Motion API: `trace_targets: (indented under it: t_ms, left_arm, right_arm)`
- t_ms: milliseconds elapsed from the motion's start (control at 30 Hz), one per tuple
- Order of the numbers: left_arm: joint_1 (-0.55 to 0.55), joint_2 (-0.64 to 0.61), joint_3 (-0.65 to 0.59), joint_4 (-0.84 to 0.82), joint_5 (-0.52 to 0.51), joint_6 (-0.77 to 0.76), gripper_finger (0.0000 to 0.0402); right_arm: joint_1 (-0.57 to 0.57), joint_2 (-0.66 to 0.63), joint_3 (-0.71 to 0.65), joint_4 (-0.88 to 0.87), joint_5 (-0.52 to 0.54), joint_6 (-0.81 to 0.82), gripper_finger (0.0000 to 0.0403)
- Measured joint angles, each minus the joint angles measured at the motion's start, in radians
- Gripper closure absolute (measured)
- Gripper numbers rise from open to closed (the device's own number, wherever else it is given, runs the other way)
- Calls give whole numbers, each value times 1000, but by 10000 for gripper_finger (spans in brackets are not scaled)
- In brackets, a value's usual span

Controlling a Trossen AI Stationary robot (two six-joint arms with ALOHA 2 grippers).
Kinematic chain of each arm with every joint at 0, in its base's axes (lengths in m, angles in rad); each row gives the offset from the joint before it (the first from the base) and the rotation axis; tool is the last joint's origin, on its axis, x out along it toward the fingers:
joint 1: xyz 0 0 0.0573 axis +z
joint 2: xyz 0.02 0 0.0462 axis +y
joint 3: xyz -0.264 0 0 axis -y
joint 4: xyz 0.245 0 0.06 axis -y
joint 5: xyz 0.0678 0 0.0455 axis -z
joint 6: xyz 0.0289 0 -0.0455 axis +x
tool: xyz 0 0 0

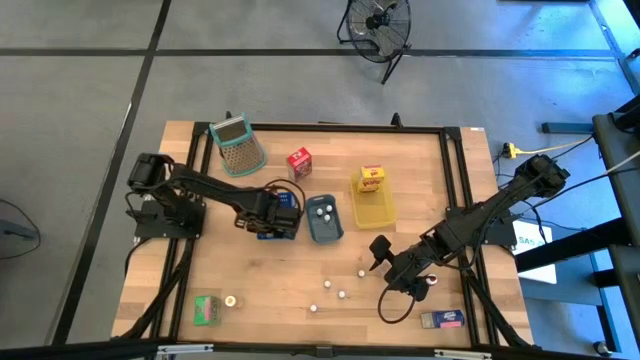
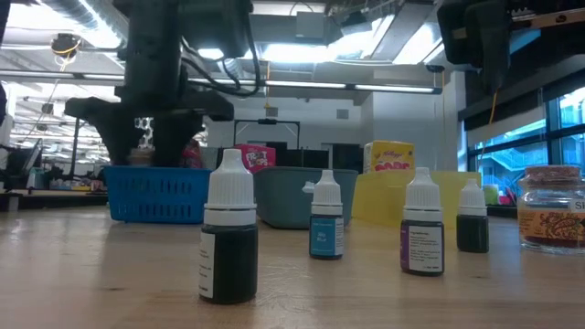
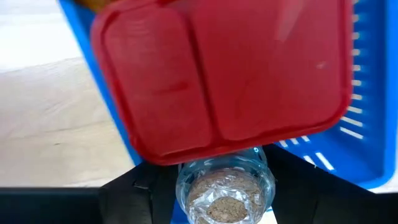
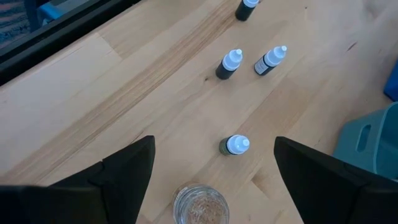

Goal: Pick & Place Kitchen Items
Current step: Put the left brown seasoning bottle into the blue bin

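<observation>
My left gripper points down into the blue tray and is shut on a small clear jar with brown contents. Right beside that jar a red tin lies in the tray, its two-panel top facing up. My right gripper hangs open above the table's right half. A second small jar stands on the wood below it, between the fingers in that view and untouched. Several dark dropper bottles with white caps stand upright on the table in front of it. My left gripper pinches the jar's round wall between its two fingers, one on each side. The fingers come from above and point down. The jar sits upright, top toward the camera. The tray wall hides whether its base rests on the tray floor.
A grey-blue tray holding white pieces and a yellow tray with a yellow carton sit mid-table. A red carton and a box grater stand farther back. A green carton and a blue packet lie near the front edge.
</observation>
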Motion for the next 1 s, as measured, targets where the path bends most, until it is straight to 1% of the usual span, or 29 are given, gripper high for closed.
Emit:
trace_targets:
  t_ms: [200,367,700,833,1000]
  left_arm:
    - [0,4,0,26,2,16,204]
    - [0,4,0,23,-4,66,195]
    - [0,4,0,22,-10,67,190]
    - [0,4,0,30,-13,76,180]
    - [0,3,1,54,-16,85,159]
  right_arm:
    - [0,0,0,0,0,0,71]
    - [0,0,0,0,0,0,71]
    - [0,0,0,-1,0,4,71]
    - [0,0,0,-3,0,4,71]
    - [0,0,0,-3,0,4,71]
